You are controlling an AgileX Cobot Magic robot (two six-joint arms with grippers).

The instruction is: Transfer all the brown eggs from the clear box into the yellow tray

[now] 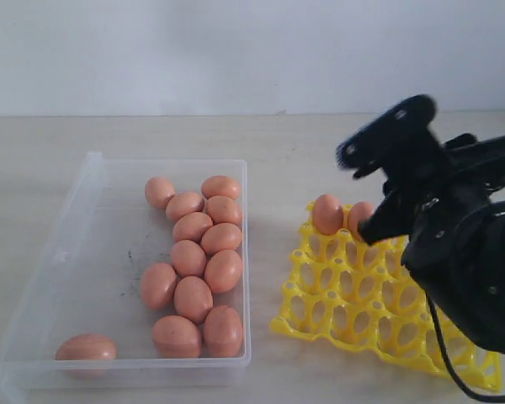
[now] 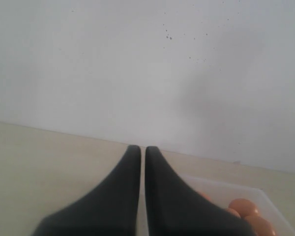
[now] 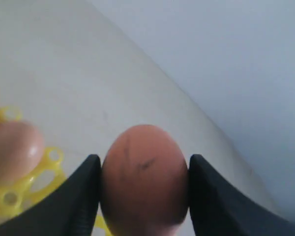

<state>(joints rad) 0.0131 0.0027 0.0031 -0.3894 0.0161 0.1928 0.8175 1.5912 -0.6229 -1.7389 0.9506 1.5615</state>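
Exterior view: the clear box (image 1: 93, 181) sits at the lower left of the frame on a pale table (image 1: 34, 143). Thirteen brown eggs (image 1: 193, 226) can be counted inside. Twelve are clustered along the box's right side and one lies alone in its lower-left corner.

The yellow tray (image 1: 320, 295) is at the lower right, near the box but apart from it. Two seated eggs occupy the tray's upper-left corner cup and the cup right of it.

The right gripper (image 1: 372, 225) hangs over the tray's top row, just right of the seated eggs, and its arm hides the tray's right portion. In the right wrist view both fingers (image 3: 83, 196) are clamped against the sides of the held egg (image 3: 145, 177), whose shell has faint dark streaks. I cannot tell whether this egg touches a cup.

In the left wrist view the left gripper (image 2: 139, 152) has its jaws pressed nearly together with nothing between them. A box corner with eggs shows at the lower right of that frame.
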